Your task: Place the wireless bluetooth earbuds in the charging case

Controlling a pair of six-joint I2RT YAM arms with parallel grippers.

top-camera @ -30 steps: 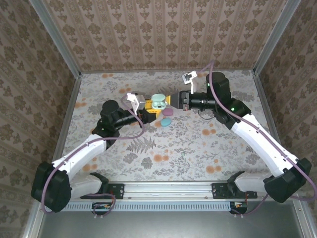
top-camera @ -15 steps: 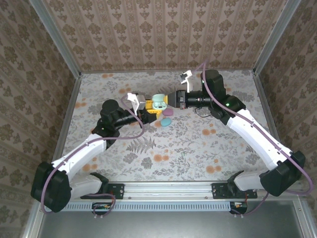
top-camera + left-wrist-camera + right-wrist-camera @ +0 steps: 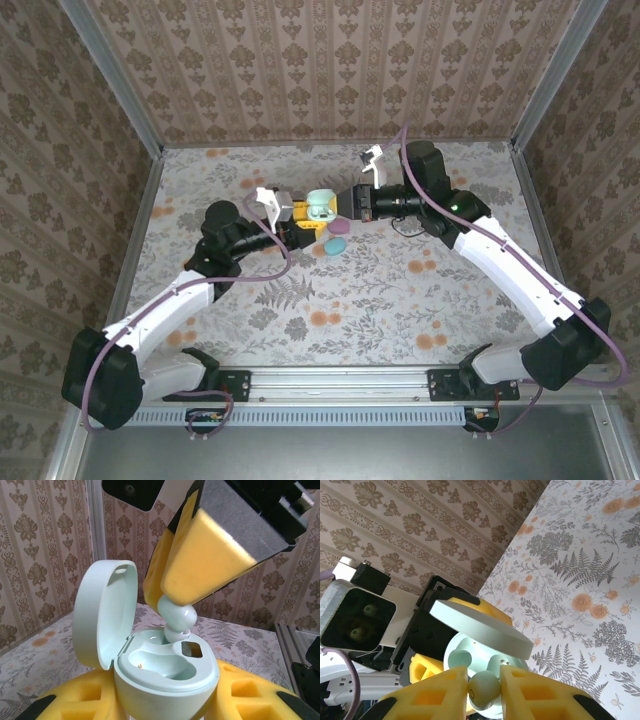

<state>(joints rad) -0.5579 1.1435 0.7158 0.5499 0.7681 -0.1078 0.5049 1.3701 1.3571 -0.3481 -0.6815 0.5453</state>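
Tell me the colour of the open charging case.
The charging case is pale mint green, clearest in the left wrist view.

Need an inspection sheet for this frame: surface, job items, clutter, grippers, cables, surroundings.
Surface: floral mat, lying flat.
Job's things: mint case lifted off the mat, lid open; mint earbud with its tip at the case's well, not seated.
Clutter: pink item and blue item on the mat by the case; too small to tell if they are cases or buds.
Grippers: left gripper shut on the case; right gripper shut on the earbud.
Cables: purple cables along both arms, looped near the wrists.
Surroundings: patterned walls, metal frame, rail at the near edge.
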